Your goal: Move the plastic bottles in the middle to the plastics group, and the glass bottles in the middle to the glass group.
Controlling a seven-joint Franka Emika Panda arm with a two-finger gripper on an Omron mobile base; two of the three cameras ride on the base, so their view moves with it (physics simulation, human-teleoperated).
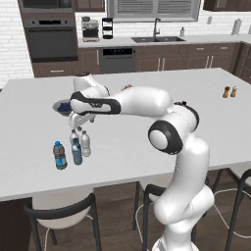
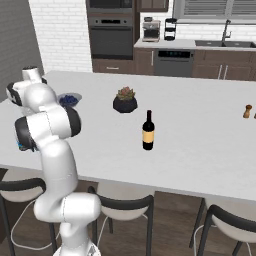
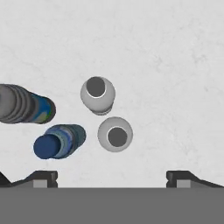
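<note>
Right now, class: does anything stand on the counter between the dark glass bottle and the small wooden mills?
Nothing visible does. The dark glass bottle stands by itself, and no object shows on the counter between it and the wooden mills. The potted plant sits on the bottle's other side, off that path.

Before me the white counter [image 2: 200,140] carries a small dark potted plant [image 2: 125,101] near its middle, and a bowl of dark blue fruit [image 2: 69,100] sits closer to its left edge, well apart from the pot. Beyond the counter's far edge I see a wall oven [image 1: 50,39], a coffee machine [image 1: 90,28], a dishwasher [image 1: 117,59] and a sink with a tall faucet [image 1: 156,28]. Dark-framed stools [image 1: 63,212] stand tucked under the counter's near edge.
</note>
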